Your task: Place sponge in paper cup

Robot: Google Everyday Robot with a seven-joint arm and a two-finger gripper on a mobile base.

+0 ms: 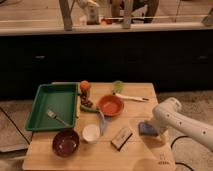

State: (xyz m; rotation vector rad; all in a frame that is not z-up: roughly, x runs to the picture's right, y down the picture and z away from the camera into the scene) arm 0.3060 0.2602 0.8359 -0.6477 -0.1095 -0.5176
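Note:
The blue sponge (146, 128) lies flat on the wooden table (100, 157) near its right edge. The white paper cup (91, 133) stands upright at the front middle, between the maroon bowl (66, 142) and a black-and-pale block (121, 138). My gripper (154, 131) is at the end of the white arm (180, 120), which reaches in from the right. It sits low, right beside the sponge, and is mostly hidden by the arm. The cup is well to the left of the gripper.
A green tray (42, 102) with a fork (57, 117) sits at the left. An orange bowl (110, 105) is in the middle, with a pale utensil (102, 122) leaning near the cup. An orange-topped item (85, 87), a green item (118, 86) and a white-handled tool (132, 97) lie at the back.

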